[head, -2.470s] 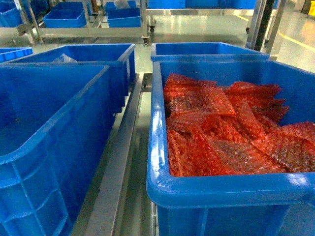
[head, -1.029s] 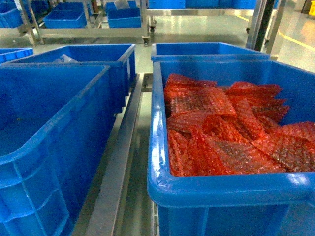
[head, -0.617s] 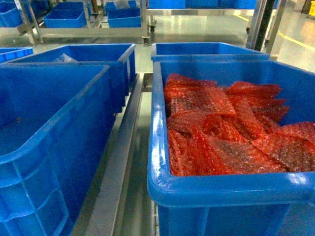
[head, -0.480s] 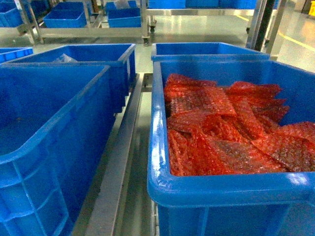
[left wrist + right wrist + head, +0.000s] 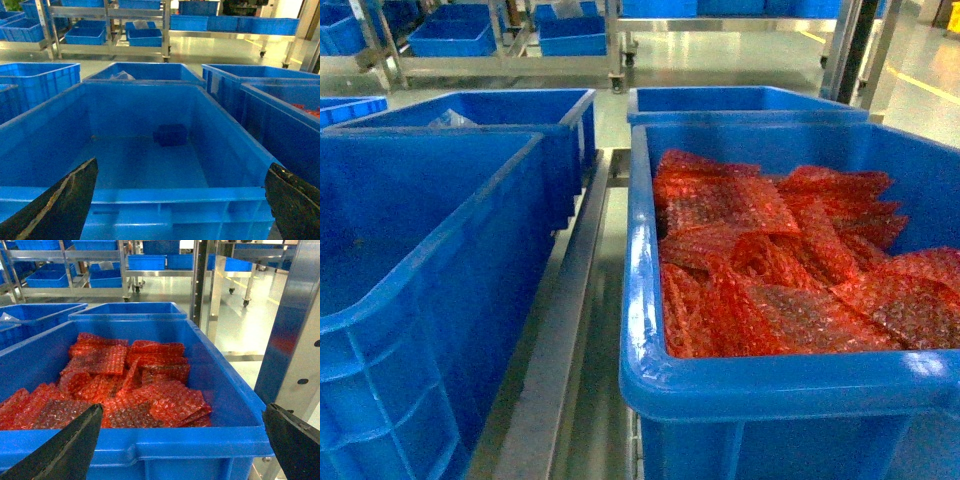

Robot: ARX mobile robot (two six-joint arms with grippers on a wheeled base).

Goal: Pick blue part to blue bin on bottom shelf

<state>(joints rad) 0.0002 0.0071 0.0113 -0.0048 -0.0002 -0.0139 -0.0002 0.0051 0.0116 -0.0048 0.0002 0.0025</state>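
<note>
A small dark blue part (image 5: 170,134) lies on the floor of a large blue bin (image 5: 150,192), close to its far wall. The bin's wall hides the part in the head view, where this bin (image 5: 430,250) stands at the left. My left gripper (image 5: 182,165) hangs open in front of the bin's near rim, holding nothing. A second blue bin (image 5: 200,440) holds several red bubble-wrap bags (image 5: 125,385), and my right gripper (image 5: 182,407) is open and empty before its near rim. Both bins rest on the bottom shelf's steel rails (image 5: 555,350). Neither gripper shows in the head view.
Two more blue crates (image 5: 510,115) (image 5: 740,100) stand behind the near ones. Steel racks with blue bins (image 5: 570,35) line the far side of the floor. A shiny steel upright (image 5: 295,340) rises just right of the bin with the bags.
</note>
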